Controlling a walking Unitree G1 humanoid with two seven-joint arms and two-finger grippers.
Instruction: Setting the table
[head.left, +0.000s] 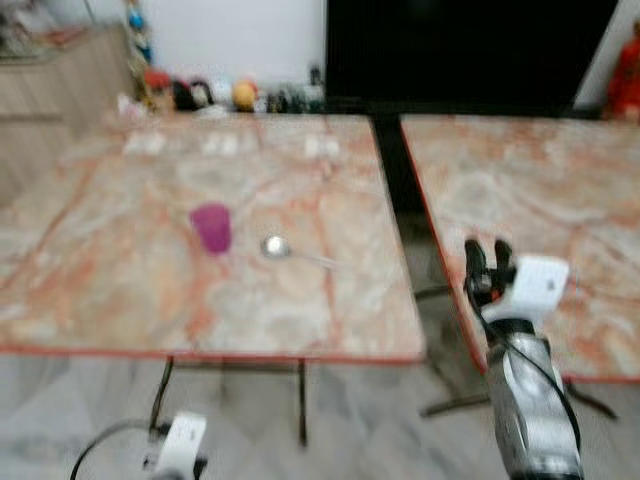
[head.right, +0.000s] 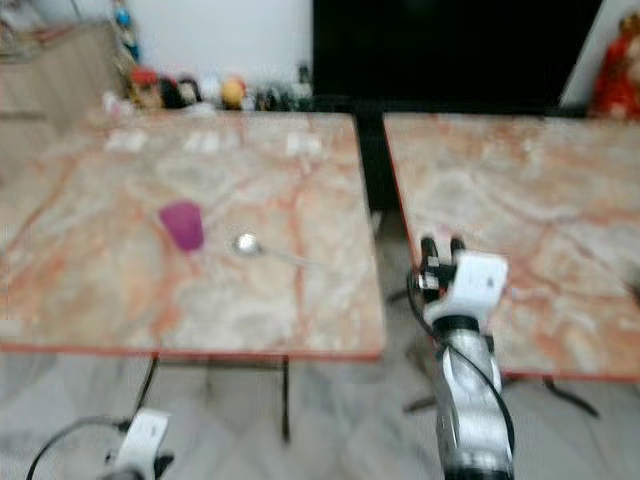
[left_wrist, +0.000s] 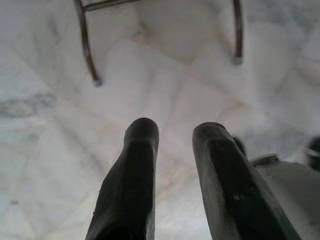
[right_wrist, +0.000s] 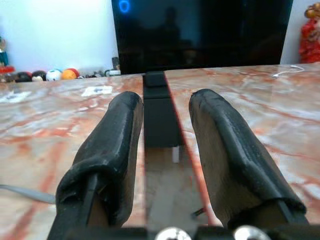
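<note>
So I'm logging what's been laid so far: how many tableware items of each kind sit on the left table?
Purple cup: 1
Metal spoon: 1
Total: 2
Small white items lie near the table's far edge, too blurred to identify or count.

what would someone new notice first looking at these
Probably the purple cup standing near the middle of the left marble table, with a metal spoon lying just beside it on the robot's right. Next, the right hand, empty with fingers apart, raised over the gap between that table and a second marble table. Behind them a big dark screen stands against the wall.
</note>
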